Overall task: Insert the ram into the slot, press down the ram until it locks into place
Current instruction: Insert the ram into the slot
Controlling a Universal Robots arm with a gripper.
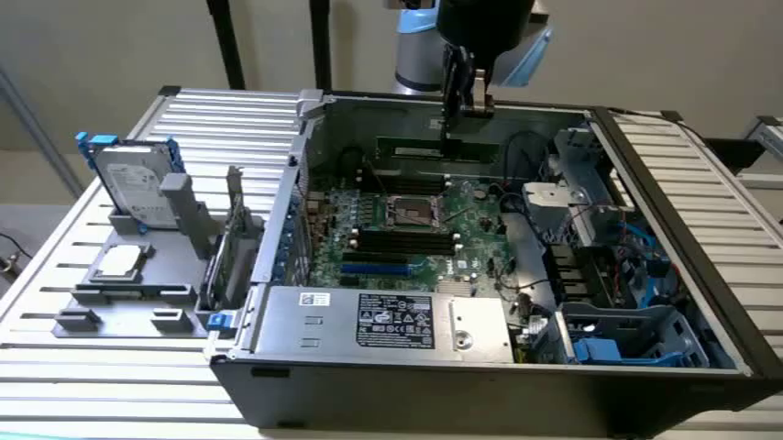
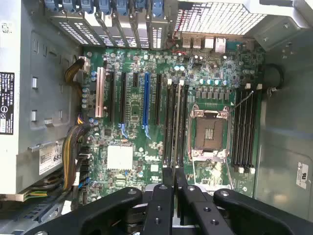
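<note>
My gripper point(image 1: 464, 114) hangs above the open computer case, shut on the ram point(image 1: 435, 147), a long dark-green stick held level well above the motherboard point(image 1: 471, 234). In the wrist view my gripper point(image 2: 174, 188) has the ram point(image 2: 176, 125) between its black fingers point(image 2: 163, 200), seen edge-on as a thin pale strip. That strip lies over the group of black slots point(image 2: 167, 125) beside the CPU socket point(image 2: 210, 132). A second group of slots point(image 2: 243, 129) runs on the socket's other side. In the exterior view, black slots point(image 1: 398, 243) lie just in front of the CPU socket point(image 1: 413, 211).
On the exterior view's left, a hard drive point(image 1: 132, 183) and an upright grey expansion card point(image 1: 233, 234) stand on a grey rack. The power supply point(image 1: 380, 321) fills the case's near side, with blue drive bays point(image 1: 624, 339) and cables point(image 1: 575, 257) at the right. Case walls point(image 1: 661, 174) surround the board.
</note>
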